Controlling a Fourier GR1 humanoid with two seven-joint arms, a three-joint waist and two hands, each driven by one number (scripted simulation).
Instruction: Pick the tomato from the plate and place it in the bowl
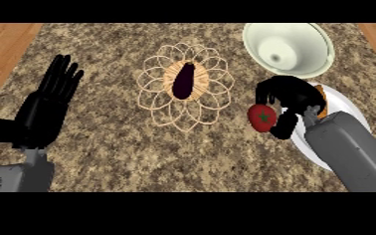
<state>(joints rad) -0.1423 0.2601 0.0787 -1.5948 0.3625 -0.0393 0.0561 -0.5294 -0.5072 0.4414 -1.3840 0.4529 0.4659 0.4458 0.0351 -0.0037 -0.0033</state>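
We have the tomato in our right hand, whose fingers curl over its top and back while the thumb closes in from below, so only its red face and green calyx show. It hangs on the near side of the bowl, just short of the bowl's near rim and a little to its left; how high above the counter it is, we cannot tell. We judge it a light thing, round and smooth-skinned, soft enough to bruise and apt to roll or slip out sideways. The best hold is therefore across its widest part, with fingers and thumb on opposite sides, much as we grip it now. It should be lowered into the bowl, not dropped in. The white plate lies near-right of the bowl, its far edge meeting the bowl's rim in this view, and our right forearm covers much of it. The bowl itself is pale, deep and open-mouthed, with nothing inside. To the bowl's left, near it, a flower-shaped wire basket holds a dark eggplant. Well apart to the bowl's left, our left hand rests with fingers straight and spread, holding nothing above the speckled counter.
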